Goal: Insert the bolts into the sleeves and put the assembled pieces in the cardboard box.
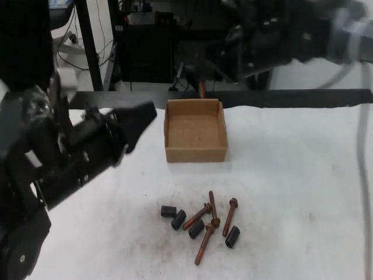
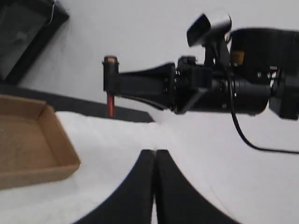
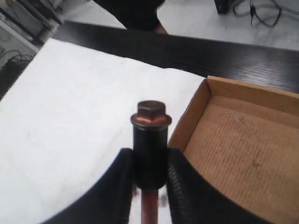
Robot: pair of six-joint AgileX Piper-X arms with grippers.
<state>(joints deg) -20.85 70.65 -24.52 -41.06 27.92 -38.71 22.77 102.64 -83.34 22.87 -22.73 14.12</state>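
Your right gripper point(image 3: 149, 175) pinches a smooth black cylindrical sleeve point(image 3: 149, 156) with a coppery bolt point(image 3: 151, 116) through it: flanged hex head on top, bare shank below. It is held upright near a corner of the cardboard box point(image 3: 243, 154), an open tray with a coarse brown floor. Your left gripper point(image 2: 154, 154) has its tapered black fingers pressed together on nothing, above the matte white cloth point(image 1: 291, 192). In front of the box, loose bolts point(image 1: 229, 217) and spare sleeves point(image 1: 232, 236) lie clustered on the cloth.
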